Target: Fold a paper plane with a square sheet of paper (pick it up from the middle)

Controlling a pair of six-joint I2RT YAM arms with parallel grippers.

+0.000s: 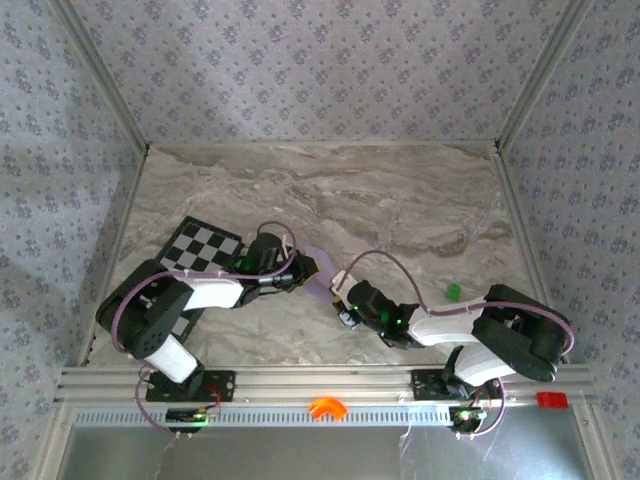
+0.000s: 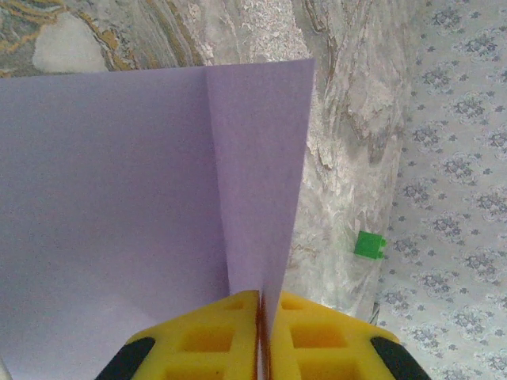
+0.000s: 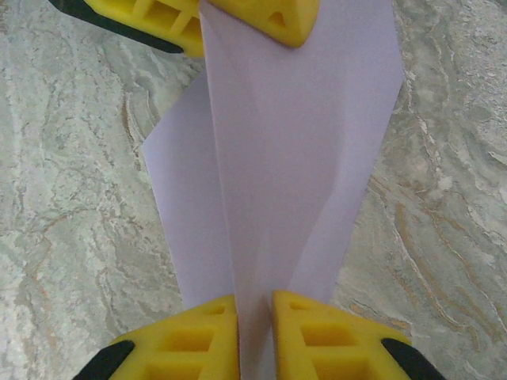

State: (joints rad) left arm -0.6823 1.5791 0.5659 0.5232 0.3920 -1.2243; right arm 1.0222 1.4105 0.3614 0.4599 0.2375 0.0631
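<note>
The square sheet of paper [image 1: 318, 273] is pale lilac, creased down its middle, and hangs between my two grippers above the marble table. My left gripper [image 1: 303, 270] is shut on one end; in the left wrist view its yellow fingers [image 2: 206, 340] pinch the crease of the sheet [image 2: 142, 198] tight. My right gripper [image 3: 255, 328] is slightly open around the opposite end, with the folded ridge of the sheet [image 3: 285, 158] between its pads. At the top of that view, the left gripper's fingers [image 3: 269, 20] clamp the far end. In the top view the right gripper [image 1: 343, 293] sits just right of the paper.
A black-and-white checkered board [image 1: 200, 247] lies on the table under the left arm. A small green block [image 1: 453, 291] sits to the right near the right arm and also appears in the left wrist view [image 2: 369, 245]. Patterned walls enclose the table [image 1: 400, 200].
</note>
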